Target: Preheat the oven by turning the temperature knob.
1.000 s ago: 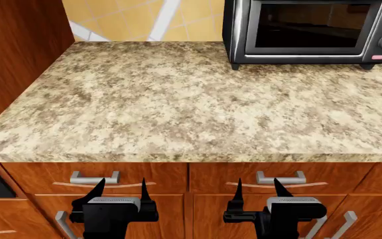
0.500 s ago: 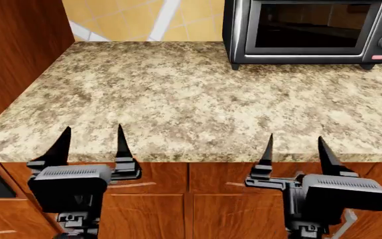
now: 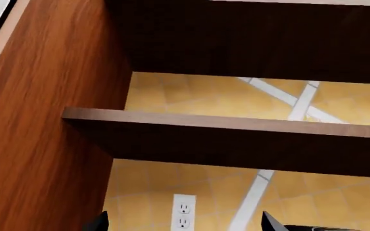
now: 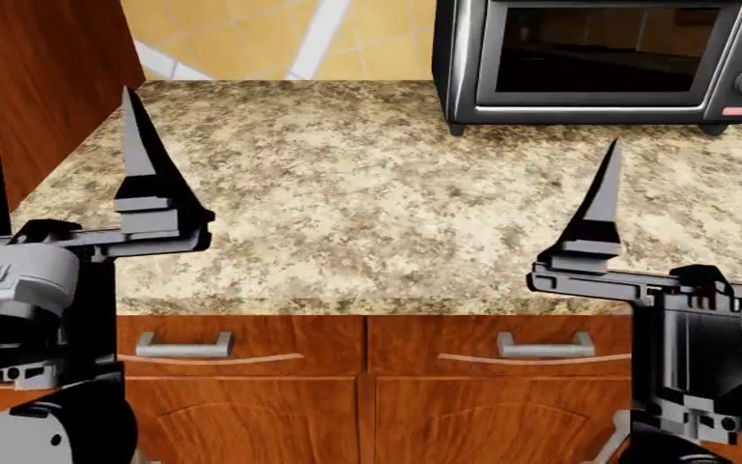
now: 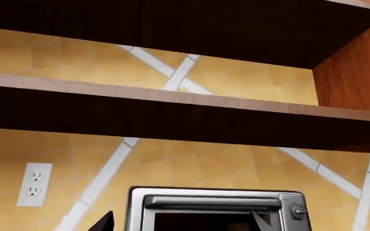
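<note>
While your left gripper (image 4: pixel 49 150) and right gripper (image 4: pixel 687 193) hung spread and empty over the countertop (image 4: pixel 371 213), the oven was out of view; only the toaster oven (image 4: pixel 603 63) faced you, inviting the wrong knob.

Countertop (image 4: pixel 345 193) showing speckled beige-and-brown granite pattern. Cabinet fronts (image 4: pixel 371 387) below glowing reddish-brown wood, silver pulls (image 4: pixel 185 344). Toaster oven (image 4: pixel 597 58) at 1 o'clock showing black with silver trim, dark glass, a pink spot low on its panel. Backsplash tiles (image 5: pixel 223 154) showing yellow-orange with white diagonal stripes; white outlet (image 5: pixel 34 184). Shelf (image 3: pixel 236 139) reading dark brown. Left hand (image 4: pixel 55 155) and right hand (image 4: pixel 687 208) showing black fingers, grey bodies.
</note>
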